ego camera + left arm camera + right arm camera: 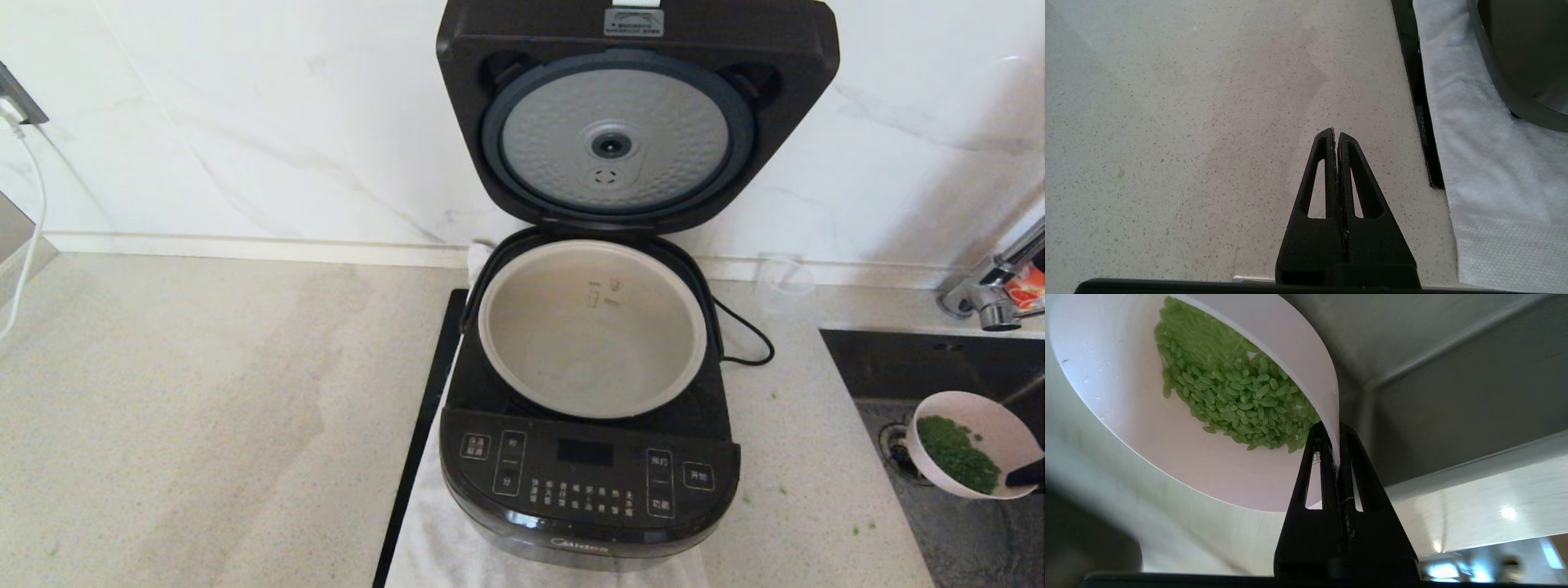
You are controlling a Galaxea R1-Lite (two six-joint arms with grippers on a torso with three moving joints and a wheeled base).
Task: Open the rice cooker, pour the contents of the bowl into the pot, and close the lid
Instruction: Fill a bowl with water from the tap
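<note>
Rice cooker [589, 457] sits mid-frame, lid [637, 114] flipped up, pot [592, 327] bare. Right claw [1334, 435] pinches the rim of the tilted pink bowl [992, 429] of green bits [957, 453] at lower right, over the sink [939, 367]. Left claw [1336, 136] is closed above the surface [1188, 122].

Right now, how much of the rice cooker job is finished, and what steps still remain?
Done: the lid stands open and the pot is exposed and looks empty. In hand: the right gripper is shut on the rim of the pink bowl, tilted over the sink, the green grains inside. Left: carry the bowl to the pot, pour, close the lid. The left gripper is idle over the counter, fingers shut.
</note>
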